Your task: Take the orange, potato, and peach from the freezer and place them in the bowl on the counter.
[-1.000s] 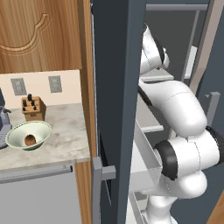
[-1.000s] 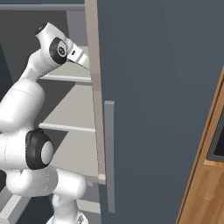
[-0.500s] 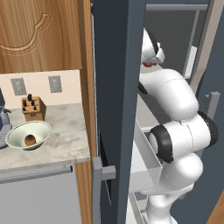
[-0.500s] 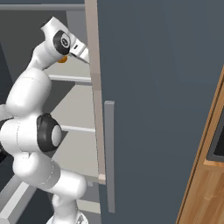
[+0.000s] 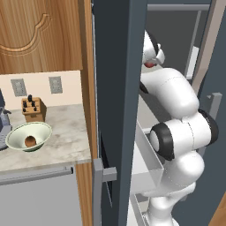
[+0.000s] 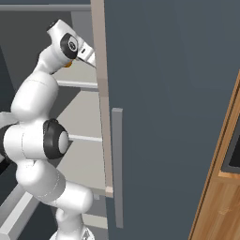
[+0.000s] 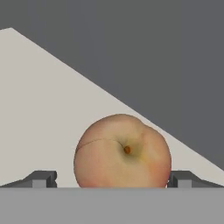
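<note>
The peach (image 7: pixel 122 151), pink-orange with a pale blush, lies on a light grey shelf (image 7: pixel 43 109) inside the freezer (image 5: pixel 117 88). My gripper (image 7: pixel 113 178) is open, with one of its fingertips (image 7: pixel 43 178) on each side of the peach and apart from it. A reddish bit of the peach (image 5: pixel 150 65) shows under my hand. The pale green bowl (image 5: pixel 44 130) stands on the counter at the left, and the brown potato (image 5: pixel 30 141) lies in it. A bit of the orange shows under my wrist.
The freezer's dark door (image 6: pixel 173 93) stands open close beside my arm. A white bin (image 5: pixel 148 159) juts out low by my elbow. A wooden knife block (image 5: pixel 33 108) stands behind the bowl, against the wall. Wooden cupboards hang above the counter.
My elbow has risen slightly. The hand has stayed at the upper shelf, and the gripper is as wide open as before.
</note>
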Motion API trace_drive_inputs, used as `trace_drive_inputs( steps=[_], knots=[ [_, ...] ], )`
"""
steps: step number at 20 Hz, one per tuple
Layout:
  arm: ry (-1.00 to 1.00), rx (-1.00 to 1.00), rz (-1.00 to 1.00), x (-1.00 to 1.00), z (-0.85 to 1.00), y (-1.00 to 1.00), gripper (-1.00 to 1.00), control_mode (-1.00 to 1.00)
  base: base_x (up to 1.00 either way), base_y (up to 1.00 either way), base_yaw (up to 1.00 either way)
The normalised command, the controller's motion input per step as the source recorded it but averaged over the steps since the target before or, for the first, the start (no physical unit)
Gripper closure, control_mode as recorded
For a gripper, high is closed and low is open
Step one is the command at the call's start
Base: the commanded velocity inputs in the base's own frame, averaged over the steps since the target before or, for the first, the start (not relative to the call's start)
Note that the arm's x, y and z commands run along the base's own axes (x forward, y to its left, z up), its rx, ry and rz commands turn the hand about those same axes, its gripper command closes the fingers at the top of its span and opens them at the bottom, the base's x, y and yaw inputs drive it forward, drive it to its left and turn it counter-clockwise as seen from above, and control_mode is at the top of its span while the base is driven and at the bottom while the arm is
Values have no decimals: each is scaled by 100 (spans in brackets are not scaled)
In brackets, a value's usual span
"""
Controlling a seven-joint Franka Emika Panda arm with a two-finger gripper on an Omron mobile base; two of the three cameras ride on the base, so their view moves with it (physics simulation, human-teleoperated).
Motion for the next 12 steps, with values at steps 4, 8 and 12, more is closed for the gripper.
trace_drive_inputs(
  steps=[4, 8, 12],
  knots=[
    [-4, 0, 0, 6, -18, -24, -100, -100, 0, 0, 0],
    [-4, 0, 0, 13, -11, -18, 100, -100, 0, 0, 0],
    [0, 0, 0, 4, 0, 0, 100, -100, 0, 0, 0]
  ],
)
